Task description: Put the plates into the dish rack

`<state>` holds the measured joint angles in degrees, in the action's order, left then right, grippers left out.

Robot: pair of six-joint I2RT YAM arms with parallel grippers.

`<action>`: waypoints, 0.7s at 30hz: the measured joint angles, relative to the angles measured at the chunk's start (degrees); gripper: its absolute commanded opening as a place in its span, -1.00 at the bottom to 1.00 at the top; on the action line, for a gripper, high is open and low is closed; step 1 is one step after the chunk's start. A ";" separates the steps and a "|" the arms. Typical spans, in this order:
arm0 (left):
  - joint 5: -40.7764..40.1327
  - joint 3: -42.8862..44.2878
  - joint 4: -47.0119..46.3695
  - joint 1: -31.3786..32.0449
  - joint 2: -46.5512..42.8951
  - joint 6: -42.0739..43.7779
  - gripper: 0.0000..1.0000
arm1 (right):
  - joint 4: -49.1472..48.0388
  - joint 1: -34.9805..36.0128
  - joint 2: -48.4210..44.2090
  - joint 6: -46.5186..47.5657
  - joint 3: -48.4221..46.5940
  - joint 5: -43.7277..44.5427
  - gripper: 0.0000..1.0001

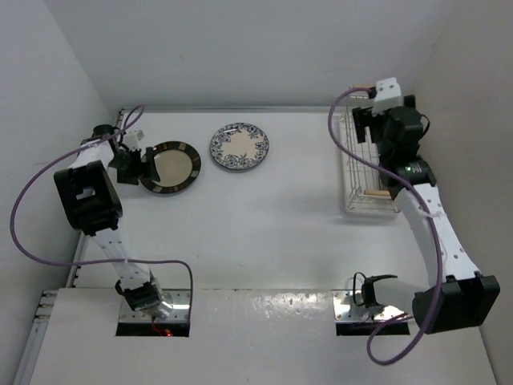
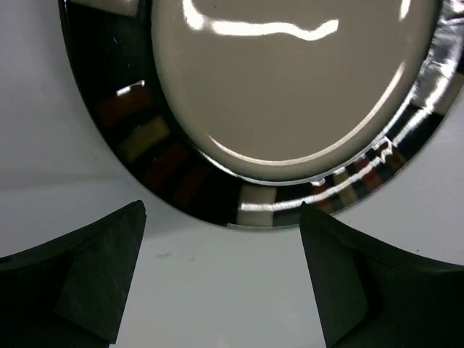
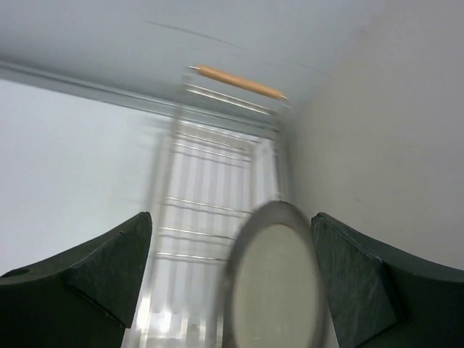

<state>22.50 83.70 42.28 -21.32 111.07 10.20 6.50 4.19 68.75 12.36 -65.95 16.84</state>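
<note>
The dark-rimmed plate (image 1: 170,167) with a cream centre lies flat on the table at the back left. My left gripper (image 1: 135,164) is at its left edge. In the left wrist view the plate's rim (image 2: 239,206) sits just ahead of my open left gripper (image 2: 222,212), with nothing between the fingers. The blue-and-white floral plate (image 1: 239,147) lies flat to its right. The dish rack (image 1: 367,172) stands at the right wall, and my right gripper (image 1: 367,120) hovers over its far end. The grey-rimmed plate (image 3: 279,286) stands on edge in the dish rack (image 3: 206,210), below my open right gripper (image 3: 232,217).
The rack's wooden handles show at its near end (image 1: 377,192) and its far end (image 3: 239,82). A side wall (image 3: 377,130) runs close along the rack's right. The right arm's links hide part of the rack from above. The right wrist view is blurred.
</note>
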 measured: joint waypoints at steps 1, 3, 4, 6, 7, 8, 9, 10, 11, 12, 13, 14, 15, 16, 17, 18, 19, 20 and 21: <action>0.11 1.73 0.07 -0.07 2.89 -0.68 0.77 | 0.04 2.19 -0.83 0.00 0.70 -0.46 0.78; 0.11 4.52 -0.13 -0.17 7.43 -1.84 0.74 | 0.09 6.19 -1.84 0.00 2.12 -1.01 0.78; 0.22 6.43 0.15 -0.28 9.77 -2.51 0.67 | 0.24 7.82 -2.27 -0.04 2.99 -1.14 0.78; 0.31 8.46 -0.04 -0.46 10.62 -3.30 0.52 | 0.46 10.78 -2.84 -0.90 4.61 -1.53 0.78; 0.42 9.46 -0.46 -0.55 11.30 -3.63 0.34 | 0.55 11.98 -3.04 -1.46 5.49 -1.77 0.78; 0.66 10.21 -0.87 -0.59 12.22 -4.00 0.22 | 0.66 13.42 -3.17 -2.08 6.32 -1.97 0.78; 0.85 10.71 -1.27 -0.61 13.22 -4.24 0.10 | 0.74 14.84 -3.19 -2.54 7.13 -2.03 0.78; 2.10 11.43 -1.20 -0.81 13.79 -4.52 -0.14 | 0.90 16.06 -3.17 -2.89 7.80 -2.05 0.78; 3.26 11.54 -1.51 -0.92 14.19 -4.76 -0.28 | 1.05 17.35 -3.15 -3.23 8.46 -2.05 0.78; 4.50 11.85 -1.62 -1.16 14.88 -4.92 -0.42 | 1.09 18.86 -3.06 -3.58 9.05 -1.88 0.78; 6.82 12.24 -1.57 -1.51 15.54 -5.31 -0.60 | 1.18 20.28 -2.82 -3.87 9.49 -1.84 0.78; 8.83 12.68 -1.42 -1.79 16.04 -5.79 -0.98 | 1.16 21.38 -2.45 -4.07 9.60 -1.75 0.78; 11.26 13.25 -0.79 -2.05 16.63 -6.43 -1.00 | 1.05 22.77 -1.73 -4.26 9.60 -1.64 0.78; 13.66 13.66 -0.09 -2.38 17.09 -6.78 -1.00 | 1.01 24.02 -0.90 -4.46 9.60 -1.49 0.78; 15.06 13.70 0.50 -2.40 17.42 -6.62 -1.00 | 0.90 24.94 -0.07 -4.55 9.57 -1.27 0.78; 16.41 13.70 1.51 -2.51 17.59 -6.16 -1.00 | 0.85 25.92 1.03 -4.70 9.53 -1.09 0.78; 17.38 13.66 2.73 -2.80 17.79 -5.46 -1.00 | 0.87 26.88 2.34 -4.81 9.40 -0.92 0.78; 18.40 13.62 3.82 -2.84 17.88 -4.33 -1.00 | 0.83 27.74 3.50 -4.92 9.25 -0.90 0.78; 19.30 13.55 5.11 -2.99 17.92 -2.91 -1.00 | 0.92 28.44 4.79 -4.98 9.09 -1.01 0.82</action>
<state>41.80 97.25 47.40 -24.32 128.99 7.29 7.42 32.62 73.54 7.38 -56.86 15.84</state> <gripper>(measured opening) 0.037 0.888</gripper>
